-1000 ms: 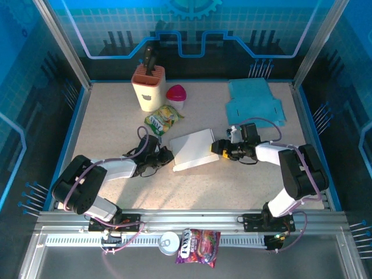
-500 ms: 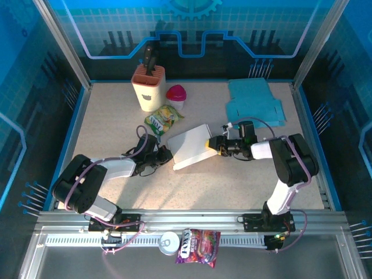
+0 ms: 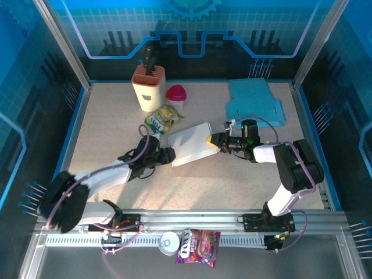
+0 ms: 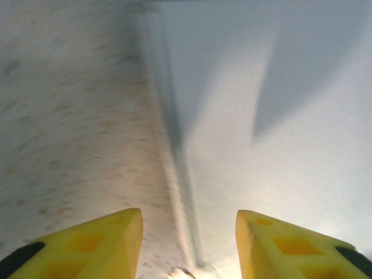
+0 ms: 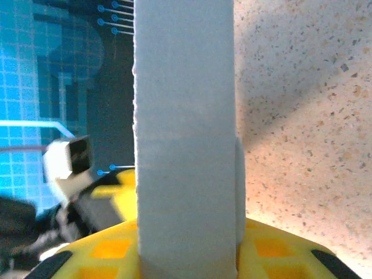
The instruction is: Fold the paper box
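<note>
- Tabletop (image 3: 116, 116): speckled beige, blue-framed enclosure around it.
- Blue card sheets (image 3: 256, 102): stacked flat at back-right corner, close to the right arm.
- Paper box (image 3: 192, 144): white, approx. centre of tabletop, betw. the two arms, partly raised, long side running near-left to back-right. Left wrist view: pale panel (image 4: 279, 116) w/ a crease line ahead of the fingers. Right wrist view: grey-white panel (image 5: 183, 116) standing upright.
- Knife block (image 3: 149, 87): cream, upright, back-left, dark handles on top.
- Snack bag (image 3: 163, 119): green/yellow, lying just in front of block, near box's back-left corner.
- Cup w/ pink lid (image 3: 176, 94): just right of block.
- Left end effector (image 3: 168, 156): at box's left edge; yellow fingers spread apart (image 4: 189, 218), nothing held.
- Right end effector (image 3: 214, 139): at box's right edge; fingers closed onto the upright panel (image 5: 186, 256), gripping the paper box.
</note>
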### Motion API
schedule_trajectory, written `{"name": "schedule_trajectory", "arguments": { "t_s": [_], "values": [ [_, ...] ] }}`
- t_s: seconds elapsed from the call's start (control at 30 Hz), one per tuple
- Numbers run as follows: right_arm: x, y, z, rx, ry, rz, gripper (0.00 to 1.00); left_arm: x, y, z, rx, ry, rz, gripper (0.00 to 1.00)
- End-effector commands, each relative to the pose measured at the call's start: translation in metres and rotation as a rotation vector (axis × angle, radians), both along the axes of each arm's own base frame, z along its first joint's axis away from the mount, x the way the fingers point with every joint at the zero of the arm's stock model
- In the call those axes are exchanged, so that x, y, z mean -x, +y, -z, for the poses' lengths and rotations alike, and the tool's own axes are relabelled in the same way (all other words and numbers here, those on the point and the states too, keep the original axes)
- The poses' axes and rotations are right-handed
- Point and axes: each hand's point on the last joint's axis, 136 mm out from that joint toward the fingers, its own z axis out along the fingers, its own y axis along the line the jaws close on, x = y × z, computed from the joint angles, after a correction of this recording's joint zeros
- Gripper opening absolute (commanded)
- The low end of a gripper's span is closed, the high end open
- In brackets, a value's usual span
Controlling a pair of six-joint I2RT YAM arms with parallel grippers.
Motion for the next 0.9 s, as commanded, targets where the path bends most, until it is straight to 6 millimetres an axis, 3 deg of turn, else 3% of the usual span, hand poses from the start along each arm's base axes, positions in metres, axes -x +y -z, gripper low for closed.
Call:
{"name": "schedule_trajectory", "arguments": {
  "t_s": [0.0, 0.07, 0.3, 0.33, 0.5, 0.6, 0.7, 0.87],
  "values": [
    [0.002, -0.005, -0.015, -0.022, 0.059, 0.062, 0.26, 0.008, -0.015, -0.043, -0.282, -0.352, 0.214, 0.56],
    [0.005, -0.009, -0.018, -0.024, 0.103, 0.093, 0.26, 0.018, -0.028, -0.053, -0.389, -0.474, 0.313, 0.60],
    [0.018, -0.017, -0.031, -0.004, 0.253, 0.142, 0.23, 0.026, -0.059, -0.058, -0.852, -0.731, 0.530, 0.64],
    [0.020, -0.018, -0.032, 0.005, 0.271, 0.142, 0.22, 0.028, -0.065, -0.057, -0.904, -0.788, 0.566, 0.74],
    [0.029, -0.024, -0.040, 0.012, 0.328, 0.147, 0.22, 0.018, -0.082, -0.058, -1.025, -0.908, 0.590, 0.76],
    [0.032, -0.028, -0.042, 0.003, 0.361, 0.156, 0.22, 0.011, -0.087, -0.050, -1.095, -0.921, 0.597, 0.76],
    [0.037, -0.029, -0.041, 0.014, 0.400, 0.154, 0.23, 0.002, -0.090, -0.056, -1.155, -0.974, 0.546, 0.74],
    [0.042, -0.032, -0.034, 0.008, 0.452, 0.158, 0.23, 0.000, -0.099, -0.060, -1.155, -0.990, 0.566, 0.57]
  ]
}}
